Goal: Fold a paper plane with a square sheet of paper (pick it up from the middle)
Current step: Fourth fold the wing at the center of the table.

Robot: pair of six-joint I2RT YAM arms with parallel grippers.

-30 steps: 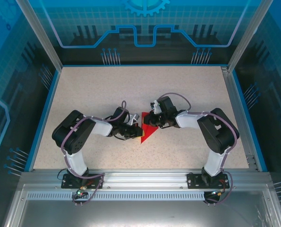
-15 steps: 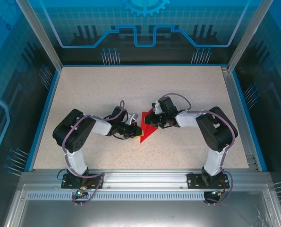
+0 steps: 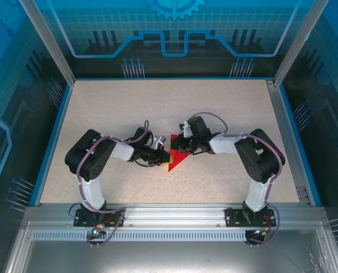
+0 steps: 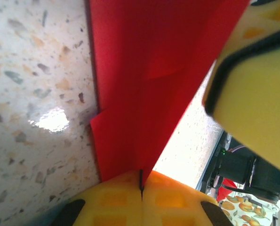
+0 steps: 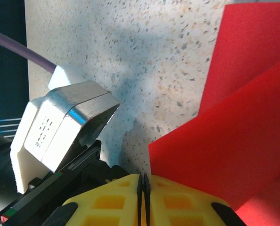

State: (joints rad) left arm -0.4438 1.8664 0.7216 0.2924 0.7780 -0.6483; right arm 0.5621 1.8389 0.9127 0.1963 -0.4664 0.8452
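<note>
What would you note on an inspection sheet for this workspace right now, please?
Surface: speckled beige tabletop, flat, with a small glare spot in the left wrist view.
Job's things: thin bright red sheet of paper, folded into overlapping layers with a pointed corner, lying mid-table between the two arms.
Clutter: nothing seen.
Grippers: left gripper shut on the paper's narrow end; right gripper slightly open, with the paper reaching its pad, though a pinch cannot be confirmed.
Cables: purple cables loop along both arms, off the paper.
Surroundings: blue printed clear walls and an aluminium frame around the table.
</note>
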